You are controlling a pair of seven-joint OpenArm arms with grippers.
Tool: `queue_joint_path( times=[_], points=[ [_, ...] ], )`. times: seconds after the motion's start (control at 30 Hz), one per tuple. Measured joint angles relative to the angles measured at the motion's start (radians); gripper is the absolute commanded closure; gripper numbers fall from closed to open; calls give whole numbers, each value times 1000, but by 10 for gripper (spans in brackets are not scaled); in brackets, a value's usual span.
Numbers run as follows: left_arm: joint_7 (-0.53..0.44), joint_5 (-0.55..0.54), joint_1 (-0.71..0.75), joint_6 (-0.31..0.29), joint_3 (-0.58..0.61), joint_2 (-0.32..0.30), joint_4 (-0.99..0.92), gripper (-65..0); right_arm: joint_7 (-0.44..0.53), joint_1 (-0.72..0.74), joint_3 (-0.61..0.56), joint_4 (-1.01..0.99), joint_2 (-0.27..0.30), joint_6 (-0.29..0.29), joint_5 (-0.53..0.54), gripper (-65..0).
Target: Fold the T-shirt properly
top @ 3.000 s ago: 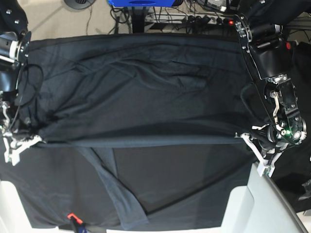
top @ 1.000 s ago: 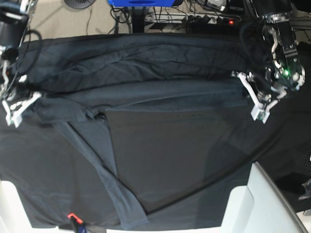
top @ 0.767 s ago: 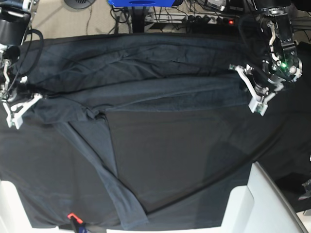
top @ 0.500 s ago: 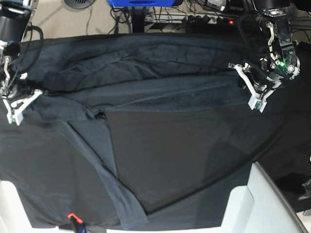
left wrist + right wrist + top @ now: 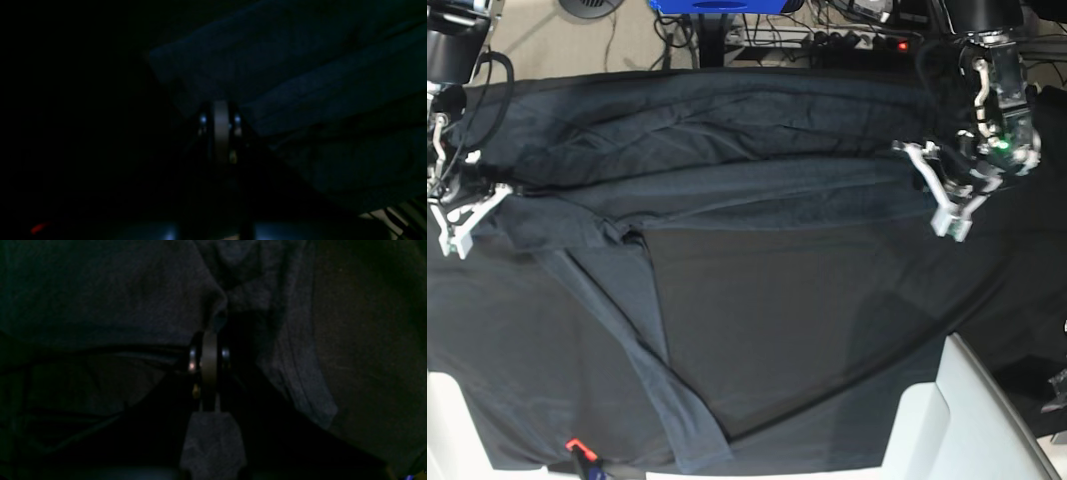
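Base view first, nearest your edge: a long strip of the T-shirt (image 5: 662, 390) runs down toward the front of the black tablecloth (image 5: 827, 330), ending close to a small red tag (image 5: 573, 444). Further back, you see the shirt's folded-over band stretched across the table, held at both ends. Your right gripper (image 5: 467, 212), at that view's left, has its fingers pressed together on the shirt's edge; the right wrist view shows fabric bunched into the closed tips (image 5: 213, 330). Your left gripper (image 5: 939, 195), at the view's right, pinches the other end, though its wrist view is very dark. Beyond them the rest of the shirt lies wrinkled up to the far table edge.
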Motion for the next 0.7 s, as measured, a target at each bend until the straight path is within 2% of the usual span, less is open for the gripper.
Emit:
queue_joint_path(
  times=[0.2, 0.5, 0.7],
  points=[
    [-5, 82, -18, 21, 34, 6, -18, 0, 0, 3, 0, 0, 3, 0, -1, 0],
    [-6, 79, -31, 21, 46, 0, -16, 0, 3, 3, 0, 0, 19, 0, 0, 0],
    [-6, 78, -30, 21, 118, -16, -17, 0, 3, 2, 0, 0, 16, 0, 0, -8]
  ],
)
